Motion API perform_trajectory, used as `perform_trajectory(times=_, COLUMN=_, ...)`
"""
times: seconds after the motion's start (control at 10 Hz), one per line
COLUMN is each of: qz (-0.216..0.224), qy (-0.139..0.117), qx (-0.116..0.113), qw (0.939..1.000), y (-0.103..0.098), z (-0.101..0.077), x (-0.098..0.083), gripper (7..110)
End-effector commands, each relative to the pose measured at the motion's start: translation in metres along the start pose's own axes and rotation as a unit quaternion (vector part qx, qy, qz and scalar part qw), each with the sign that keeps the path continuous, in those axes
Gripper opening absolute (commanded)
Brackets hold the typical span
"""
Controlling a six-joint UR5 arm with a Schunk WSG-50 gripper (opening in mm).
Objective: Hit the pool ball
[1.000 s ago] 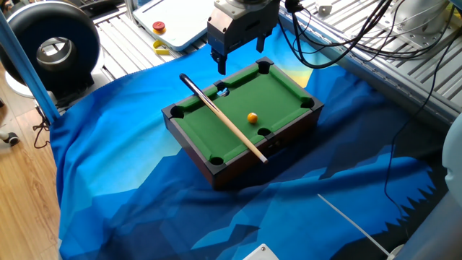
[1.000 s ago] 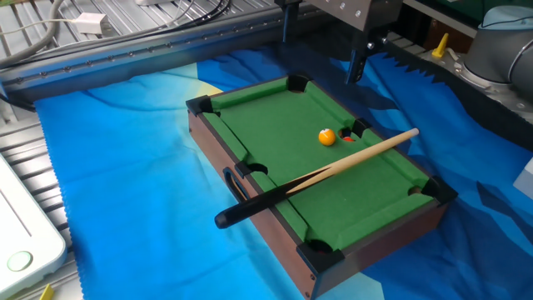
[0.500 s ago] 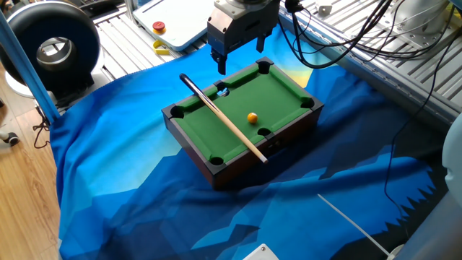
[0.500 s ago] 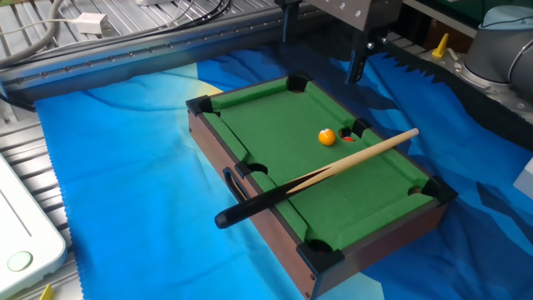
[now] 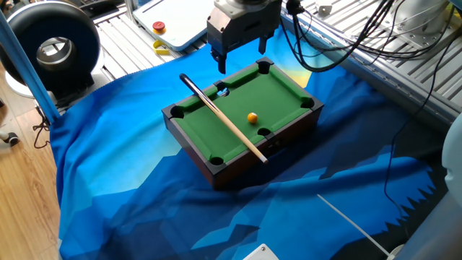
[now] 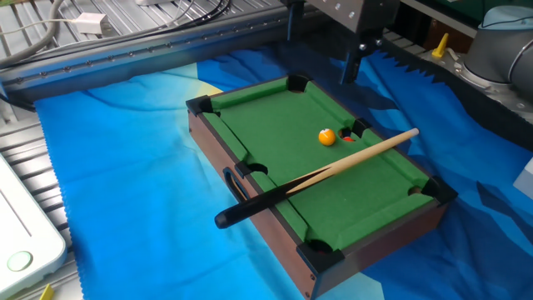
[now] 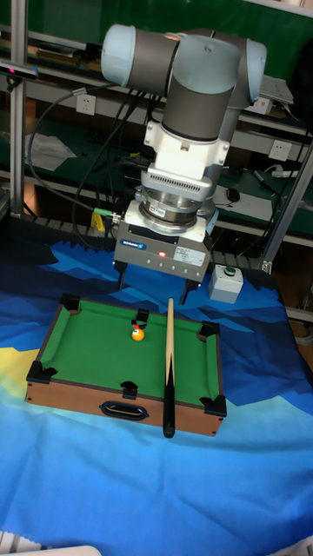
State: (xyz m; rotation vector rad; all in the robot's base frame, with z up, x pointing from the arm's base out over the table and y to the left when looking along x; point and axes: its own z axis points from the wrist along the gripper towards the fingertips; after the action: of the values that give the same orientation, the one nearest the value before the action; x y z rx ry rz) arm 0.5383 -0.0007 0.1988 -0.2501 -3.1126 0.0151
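The pool ball, small and glossy orange, rests on the green felt of the mini pool table near a side pocket. A wooden cue with a black butt lies across the table, its butt overhanging the rim. My gripper hangs open above the table's far edge, well away from the cue's thin tip. It holds nothing and touches neither the cue nor the ball.
A blue cloth covers the work surface. A white box with a red button and a black round device stand beyond the cloth. Cables hang at the right. A small grey box sits behind the pool table.
The gripper has begun to close above the table's far edge. Ball and cue have not moved.
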Motion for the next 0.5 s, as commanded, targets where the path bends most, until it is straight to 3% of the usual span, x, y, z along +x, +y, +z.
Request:
perform_trajectory(times=0.0, qz=0.043, qy=0.006, qx=-0.001, qw=0.9991, y=0.0003, z=-0.0005, x=0.0033, gripper=7)
perform_trajectory(times=0.4, qz=0.042, qy=0.013, qx=0.0, qw=0.9991, y=-0.0005, z=-0.001, x=0.007, gripper=7)
